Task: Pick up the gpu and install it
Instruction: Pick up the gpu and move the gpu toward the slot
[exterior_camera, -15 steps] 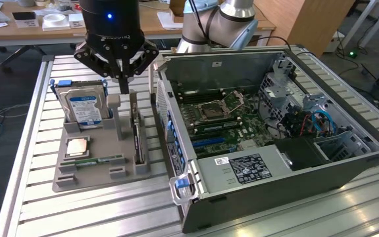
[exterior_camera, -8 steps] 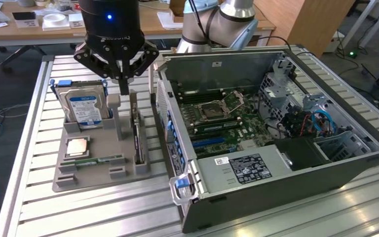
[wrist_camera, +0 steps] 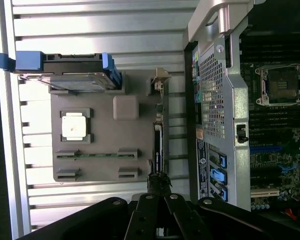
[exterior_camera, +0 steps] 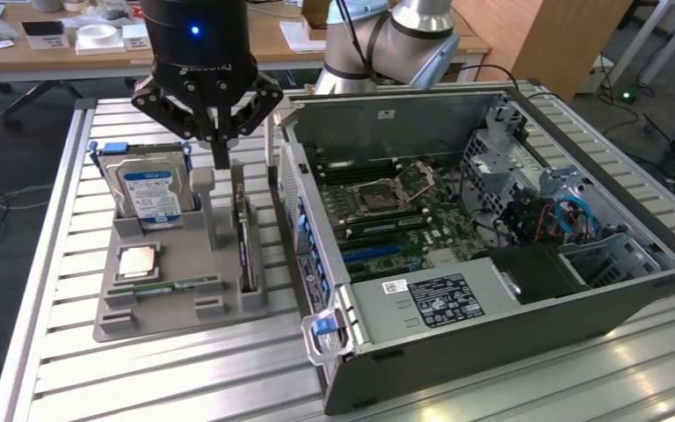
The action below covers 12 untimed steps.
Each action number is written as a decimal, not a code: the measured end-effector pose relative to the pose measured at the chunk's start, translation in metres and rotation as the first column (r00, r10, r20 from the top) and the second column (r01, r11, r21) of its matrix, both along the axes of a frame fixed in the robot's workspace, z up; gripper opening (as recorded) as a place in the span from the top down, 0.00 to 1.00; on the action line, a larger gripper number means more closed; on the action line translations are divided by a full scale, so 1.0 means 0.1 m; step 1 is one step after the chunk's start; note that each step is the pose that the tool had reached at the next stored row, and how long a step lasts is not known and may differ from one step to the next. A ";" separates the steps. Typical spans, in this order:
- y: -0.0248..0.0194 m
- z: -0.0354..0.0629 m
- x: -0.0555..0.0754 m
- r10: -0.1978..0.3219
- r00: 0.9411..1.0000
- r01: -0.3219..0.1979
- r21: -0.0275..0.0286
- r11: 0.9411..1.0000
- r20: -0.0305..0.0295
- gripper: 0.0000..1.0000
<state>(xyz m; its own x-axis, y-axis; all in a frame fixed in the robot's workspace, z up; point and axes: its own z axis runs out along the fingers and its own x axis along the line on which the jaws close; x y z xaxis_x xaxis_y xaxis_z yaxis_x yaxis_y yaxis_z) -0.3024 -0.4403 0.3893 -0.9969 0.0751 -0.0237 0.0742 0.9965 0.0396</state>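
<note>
Hanging over the gray holder tray (exterior_camera: 162, 315), the jaws are closed tip to tip and grip nothing. Below them, slightly toward the open computer case (exterior_camera: 619, 294), the gpu (exterior_camera: 245, 246) stands on 1 long edge in its tray slot, untouched and not installed. On the far side of the jaws from the case, a hard drive (exterior_camera: 150, 193) stands upright. Tray and case sit side by side on the slatted tabletop (exterior_camera: 138, 378).

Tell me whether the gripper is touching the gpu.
No. The wrist view has the gripper overlapping the gpu; but the jaws hang clear above it.
</note>
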 end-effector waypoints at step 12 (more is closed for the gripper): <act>0.000 0.000 0.00 0.000 1.000 0.000 0.000 1.000 0.000 0.58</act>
<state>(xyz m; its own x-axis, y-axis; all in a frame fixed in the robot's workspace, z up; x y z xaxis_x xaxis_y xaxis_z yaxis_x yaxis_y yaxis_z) -0.3024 -0.4403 0.3893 -0.9969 0.0752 -0.0237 0.0742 0.9965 0.0397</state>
